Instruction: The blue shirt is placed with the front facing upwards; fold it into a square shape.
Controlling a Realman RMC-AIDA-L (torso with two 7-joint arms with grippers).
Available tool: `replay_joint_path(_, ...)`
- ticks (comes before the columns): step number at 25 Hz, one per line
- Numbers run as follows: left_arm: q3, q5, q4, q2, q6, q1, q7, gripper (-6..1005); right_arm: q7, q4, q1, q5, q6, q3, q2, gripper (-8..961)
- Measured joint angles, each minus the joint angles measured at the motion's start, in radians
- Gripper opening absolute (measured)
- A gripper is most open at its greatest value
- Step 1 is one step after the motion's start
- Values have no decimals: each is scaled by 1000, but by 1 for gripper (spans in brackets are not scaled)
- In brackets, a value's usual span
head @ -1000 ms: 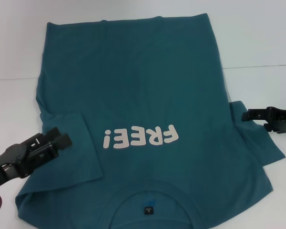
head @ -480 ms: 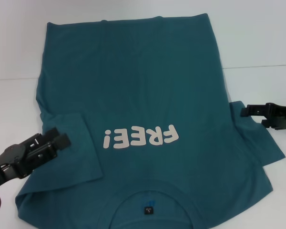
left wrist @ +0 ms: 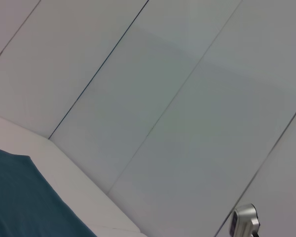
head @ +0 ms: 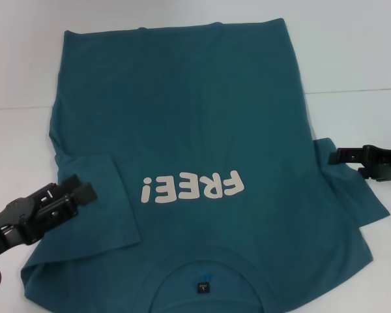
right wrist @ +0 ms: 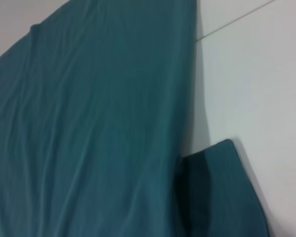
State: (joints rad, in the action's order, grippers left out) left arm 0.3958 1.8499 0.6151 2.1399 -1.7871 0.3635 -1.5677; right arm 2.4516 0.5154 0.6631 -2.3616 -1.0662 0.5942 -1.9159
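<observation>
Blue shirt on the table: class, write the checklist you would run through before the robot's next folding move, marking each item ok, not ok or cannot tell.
1. Blue shirt front up, lettering showing: ok.
2. Left sleeve folded in over the body: ok.
3. Right sleeve folded in: not ok, it lies spread out.
4. Right gripper at the right sleeve's edge: ok.
5. Right gripper holding cloth: cannot tell.
6. Left gripper open above the left sleeve: ok.

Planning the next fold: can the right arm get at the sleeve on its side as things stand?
Probably yes. The right gripper hovers at the outer edge of that sleeve of the blue shirt, with nothing between them.
</observation>
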Motion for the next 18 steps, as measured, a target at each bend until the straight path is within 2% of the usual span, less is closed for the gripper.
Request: replay_joint_path(18, 0, -1, 0, 5, -2, -7, 0, 763, -24, 0, -1, 52, -20, 2, -8, 912)
